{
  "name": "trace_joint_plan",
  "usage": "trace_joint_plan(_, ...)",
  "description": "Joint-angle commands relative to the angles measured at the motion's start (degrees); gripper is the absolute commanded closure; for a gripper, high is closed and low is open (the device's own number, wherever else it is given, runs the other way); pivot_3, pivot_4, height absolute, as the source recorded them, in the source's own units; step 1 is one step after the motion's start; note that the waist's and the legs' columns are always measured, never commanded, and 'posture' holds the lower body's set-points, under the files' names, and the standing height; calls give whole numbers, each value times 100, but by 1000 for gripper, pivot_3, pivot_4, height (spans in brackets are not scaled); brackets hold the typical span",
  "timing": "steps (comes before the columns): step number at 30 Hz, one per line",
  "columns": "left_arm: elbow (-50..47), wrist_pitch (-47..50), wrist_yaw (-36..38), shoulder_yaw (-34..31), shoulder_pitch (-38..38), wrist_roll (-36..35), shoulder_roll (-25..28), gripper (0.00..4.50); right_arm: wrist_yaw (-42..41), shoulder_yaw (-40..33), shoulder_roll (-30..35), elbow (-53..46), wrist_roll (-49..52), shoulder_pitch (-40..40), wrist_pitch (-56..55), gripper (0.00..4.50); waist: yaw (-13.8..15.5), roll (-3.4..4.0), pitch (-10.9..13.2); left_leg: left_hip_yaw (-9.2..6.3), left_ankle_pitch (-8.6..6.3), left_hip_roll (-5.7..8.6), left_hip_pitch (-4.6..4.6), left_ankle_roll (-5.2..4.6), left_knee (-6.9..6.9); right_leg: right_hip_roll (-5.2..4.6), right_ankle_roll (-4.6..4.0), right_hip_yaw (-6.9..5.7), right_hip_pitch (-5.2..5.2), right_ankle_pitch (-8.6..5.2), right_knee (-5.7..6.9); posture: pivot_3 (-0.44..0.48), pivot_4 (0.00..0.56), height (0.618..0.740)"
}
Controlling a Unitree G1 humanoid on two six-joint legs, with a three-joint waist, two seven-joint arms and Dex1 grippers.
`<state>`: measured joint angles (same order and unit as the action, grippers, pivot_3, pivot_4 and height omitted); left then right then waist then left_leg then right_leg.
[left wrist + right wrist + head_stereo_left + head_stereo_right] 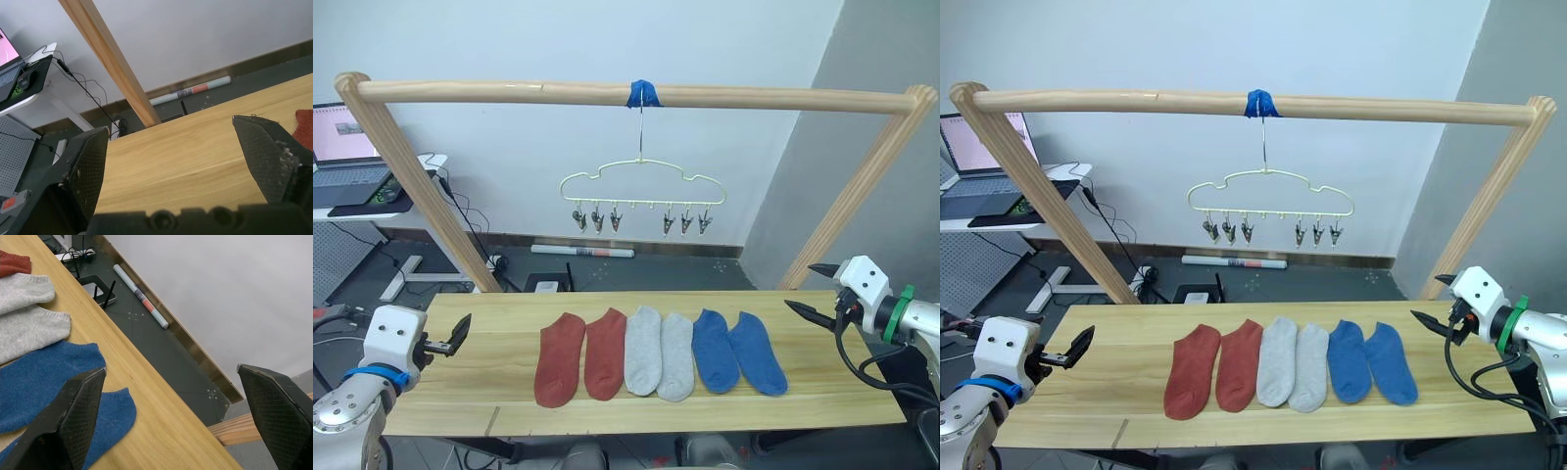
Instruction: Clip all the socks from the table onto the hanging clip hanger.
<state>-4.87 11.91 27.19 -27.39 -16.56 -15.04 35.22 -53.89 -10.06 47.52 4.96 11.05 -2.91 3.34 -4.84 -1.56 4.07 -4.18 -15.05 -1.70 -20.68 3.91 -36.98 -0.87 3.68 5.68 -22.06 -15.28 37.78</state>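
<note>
Six socks lie side by side on the wooden table (pixel 460 392): two rust-red socks (pixel 579 356), two light grey socks (pixel 658 352) and two blue socks (pixel 736 351). Above them the pale-yellow clip hanger (pixel 641 186) hangs by its hook from the pole, its metal clips empty. My left gripper (pixel 460 335) hovers open over the table's left end, well left of the red socks. At the table's right end my right gripper (pixel 815 292) is open too, a short way right of the blue socks (pixel 44 382). Neither holds anything.
A thick wooden pole frame (pixel 626 94) straddles the table, its slanted legs (pixel 421 186) rising at both back corners. A desk with a laptop (pixel 347 162) stands at the far left. Cables and a rolled tube (pixel 582 252) lie on the floor behind.
</note>
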Motion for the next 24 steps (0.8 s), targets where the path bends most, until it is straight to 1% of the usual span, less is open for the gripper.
trace_joint_plan(1,-84,-133,152,-207,-4,-126,26,31,-86,-122,75,46,85,-38,-134,0,0,2,-3,0,0,0,0,0,0,0,0,0,0,0,0,-27,22,740)
trace_joint_plan(3,-39,-263,258,-234,-50,-186,1,31,-121,-143,62,141,84,17,-246,0,0,2,-3,1,0,0,1,0,0,0,0,1,0,0,0,-29,24,740)
trace_joint_plan(5,-86,-166,350,-304,-55,-411,-68,31,-130,-155,48,187,90,36,-313,0,1,3,-3,2,0,0,2,0,0,0,-1,2,1,-1,0,-32,25,740)
trace_joint_plan(8,-117,-116,448,-322,-43,-536,-97,31,-120,-170,29,187,101,79,-387,0,-1,4,-2,2,0,0,3,0,0,0,-1,2,1,-1,0,-42,31,740)
trace_joint_plan(11,-108,-231,356,-259,29,-452,-142,31,-83,-191,6,197,82,155,-540,0,-4,5,-2,3,0,0,8,0,0,1,-1,4,3,-1,2,-56,32,740)
trace_joint_plan(15,43,-272,367,-252,317,-600,-206,31,7,-270,-6,221,89,224,-678,0,-17,5,-2,5,0,0,11,0,-1,1,-1,6,6,-1,2,-78,37,740)
trace_joint_plan(16,52,-308,372,-247,355,-593,-209,31,12,-275,-5,218,97,233,-691,0,-20,5,-2,5,0,0,11,0,-1,1,-1,6,7,-1,2,-78,37,740)
trace_joint_plan(17,126,-415,229,-194,460,-417,-214,31,28,-284,-13,194,101,257,-721,0,-24,5,-2,5,0,0,12,0,-2,1,-1,6,7,-1,2,-89,37,740)
trace_joint_plan(19,228,-614,-17,-69,723,-178,-294,31,85,-318,-43,41,129,318,-739,0,-28,6,-2,5,0,0,13,0,-1,1,-1,6,8,-1,1,-116,37,740)
trace_joint_plan(24,43,-384,-92,381,1297,-282,-605,31,157,-391,-67,-644,308,500,-410,0,-60,10,-1,7,0,0,11,0,-2,2,0,10,9,0,1,-154,48,740)
